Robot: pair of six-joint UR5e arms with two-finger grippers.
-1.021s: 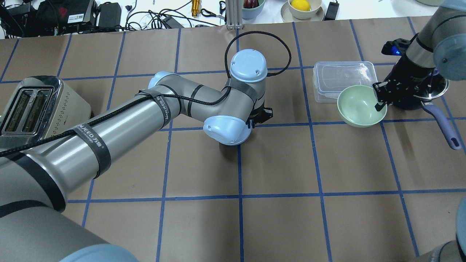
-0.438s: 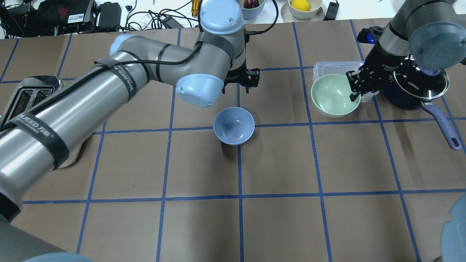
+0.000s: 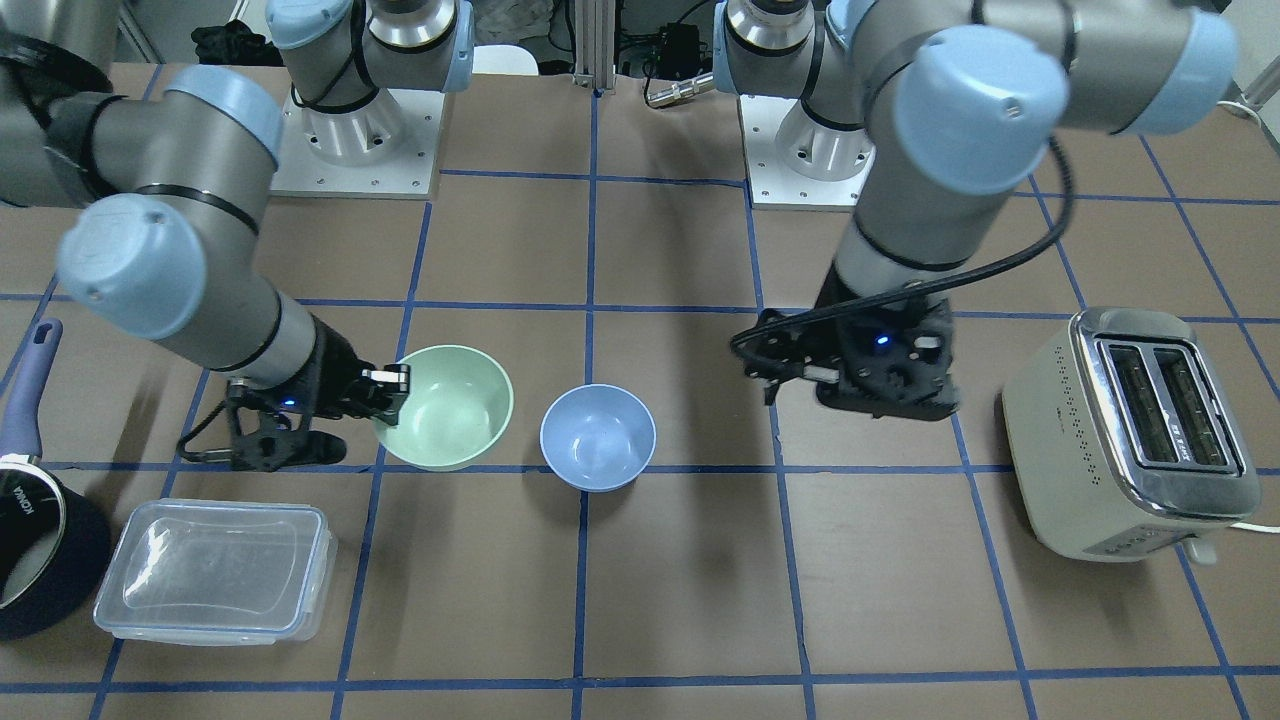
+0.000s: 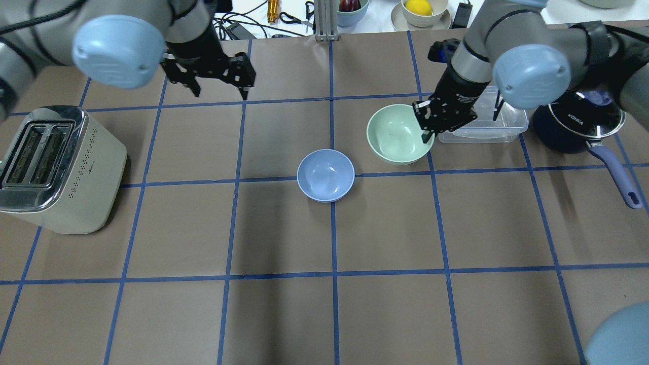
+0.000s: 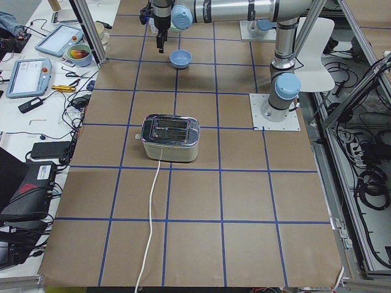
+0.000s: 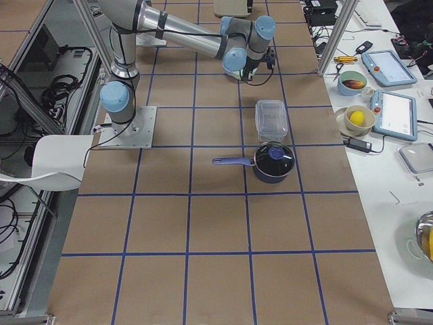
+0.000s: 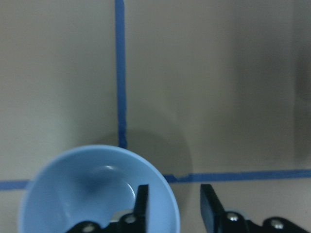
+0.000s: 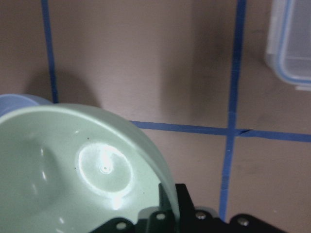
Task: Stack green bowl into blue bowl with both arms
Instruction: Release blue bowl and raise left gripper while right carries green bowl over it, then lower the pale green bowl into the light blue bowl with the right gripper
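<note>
Our right pincer (image 4: 426, 133) is clamped on the rim of the green bowl (image 4: 395, 133); the bowl hangs from it, just beside the blue bowl (image 4: 325, 175) but not yet over it; a moment ago it was back over the clear box (image 4: 499, 121), so the carry is well along; our left pincer (image 4: 219, 81), fingers apart and empty, has pulled well away, leaving the blue bowl alone on the tabletop (image 4: 385, 228); we judge the way open for a short shift across, then a lowering in.
</note>
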